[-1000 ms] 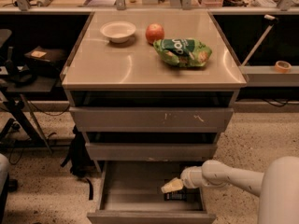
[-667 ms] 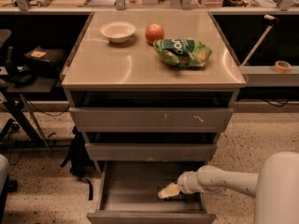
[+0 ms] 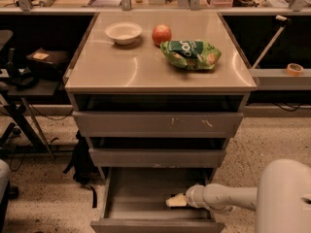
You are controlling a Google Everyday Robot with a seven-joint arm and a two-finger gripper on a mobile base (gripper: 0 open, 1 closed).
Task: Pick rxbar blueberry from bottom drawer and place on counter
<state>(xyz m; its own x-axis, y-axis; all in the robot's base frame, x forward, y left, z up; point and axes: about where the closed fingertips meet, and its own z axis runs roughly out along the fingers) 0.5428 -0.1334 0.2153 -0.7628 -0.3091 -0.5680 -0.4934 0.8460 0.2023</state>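
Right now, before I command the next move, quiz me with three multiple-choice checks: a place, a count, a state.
1. Where is the gripper? A raised above the cabinet; B inside the bottom drawer; C on the ground beside the cabinet.
2. How many things lie on the counter? A one; B five; C three.
3. The bottom drawer is: A pulled open; B shut; C lifted out.
Answers: 1 B, it reaches in from the right. 2 C, bowl, apple, chip bag. 3 A, its bare floor shows.

Speckled terrazzo floor (image 3: pixel 277 144), dark recesses (image 3: pixel 299 40) under the back bench (image 3: pixel 73 5), black bag (image 3: pixel 80 161) on the floor, warm light.
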